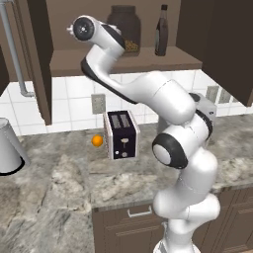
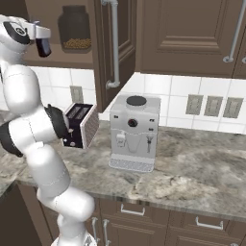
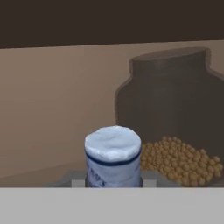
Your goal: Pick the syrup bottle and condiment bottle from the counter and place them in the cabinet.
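The syrup bottle [image 1: 161, 30] stands on the cabinet [image 1: 123, 62] shelf, right of the jar [image 1: 124, 27]. The gripper [image 3: 113, 181] squeezes the condiment bottle [image 3: 113, 155] beside the jar; it must still let go.

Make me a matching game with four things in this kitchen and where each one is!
Things:
1. syrup bottle
2. condiment bottle
3. orange
4. glass jar

Places:
A. on the counter beside the toaster
B. held in the gripper, up at the cabinet shelf
C. on the cabinet shelf, at the right end
D. on the cabinet shelf behind the arm, with tan bits inside

Pairs: 1-C, 2-B, 3-A, 4-D
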Available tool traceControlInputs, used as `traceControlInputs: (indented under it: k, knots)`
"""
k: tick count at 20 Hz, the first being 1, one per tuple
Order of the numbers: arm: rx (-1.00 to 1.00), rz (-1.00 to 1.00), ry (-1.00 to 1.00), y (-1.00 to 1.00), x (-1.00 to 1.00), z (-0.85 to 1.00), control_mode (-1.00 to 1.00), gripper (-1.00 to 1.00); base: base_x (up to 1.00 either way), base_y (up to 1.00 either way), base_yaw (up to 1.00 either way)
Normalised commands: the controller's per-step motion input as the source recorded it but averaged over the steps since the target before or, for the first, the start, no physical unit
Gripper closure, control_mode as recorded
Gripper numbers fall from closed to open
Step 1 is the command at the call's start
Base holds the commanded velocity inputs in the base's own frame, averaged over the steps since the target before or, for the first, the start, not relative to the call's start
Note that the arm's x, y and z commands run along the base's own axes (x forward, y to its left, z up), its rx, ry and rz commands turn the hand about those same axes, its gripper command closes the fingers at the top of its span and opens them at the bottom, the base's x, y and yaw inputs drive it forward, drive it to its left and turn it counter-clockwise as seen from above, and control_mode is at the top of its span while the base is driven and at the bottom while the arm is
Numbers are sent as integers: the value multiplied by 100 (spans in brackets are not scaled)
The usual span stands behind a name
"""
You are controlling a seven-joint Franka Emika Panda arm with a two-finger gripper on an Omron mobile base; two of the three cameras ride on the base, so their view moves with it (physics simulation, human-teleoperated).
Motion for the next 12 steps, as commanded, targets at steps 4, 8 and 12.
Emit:
traceControlInputs:
  k: [4,8,12]
  knots:
    - [0,-1,6,1,24,0,-100,100,0,0,0]
    - [0,0,1,0,7,-1,-100,100,0,0,0]
    - [-2,0,0,0,3,-29,-100,100,0,0,0]
